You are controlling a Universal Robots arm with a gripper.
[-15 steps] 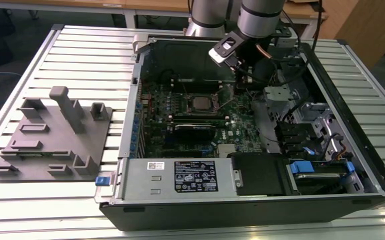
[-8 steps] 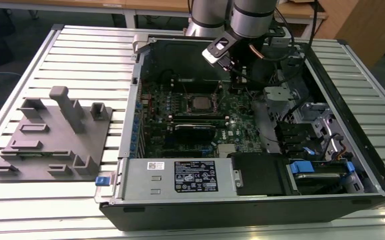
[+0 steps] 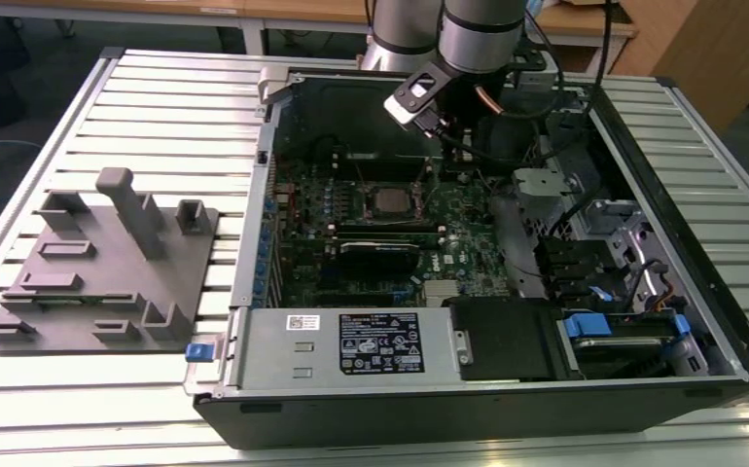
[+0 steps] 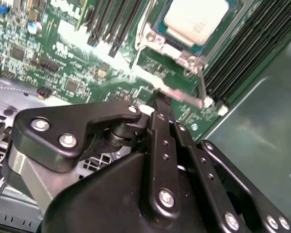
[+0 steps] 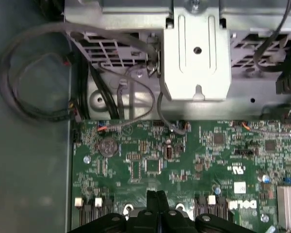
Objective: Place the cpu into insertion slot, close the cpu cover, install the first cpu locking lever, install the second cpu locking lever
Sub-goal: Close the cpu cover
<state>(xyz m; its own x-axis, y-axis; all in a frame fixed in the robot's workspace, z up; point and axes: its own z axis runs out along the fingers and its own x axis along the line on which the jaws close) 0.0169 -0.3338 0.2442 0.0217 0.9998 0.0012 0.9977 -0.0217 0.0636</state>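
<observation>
The cpu (image 3: 388,201) (image 4: 196,22) lies flat in the insertion slot (image 3: 363,188) on the green board inside the open computer case. The silver cpu cover (image 4: 146,38) lies down around the chip as a frame. A silver locking lever (image 4: 180,96) runs along the socket's edge. My gripper (image 3: 459,156) (image 4: 157,102) (image 5: 156,195) hangs over the board to the exterior view's right of the socket. Its black fingers are pressed together, and their tips sit right at that lever. Nothing shows between the fingers.
Black memory slots (image 4: 254,43) run beside the socket. A metal drive cage (image 5: 196,53) and loose cables (image 5: 34,97) line the case wall. A grey labelled box (image 3: 374,341) fills the case's near side. A grey fixture block (image 3: 102,263) stands at the exterior view's left.
</observation>
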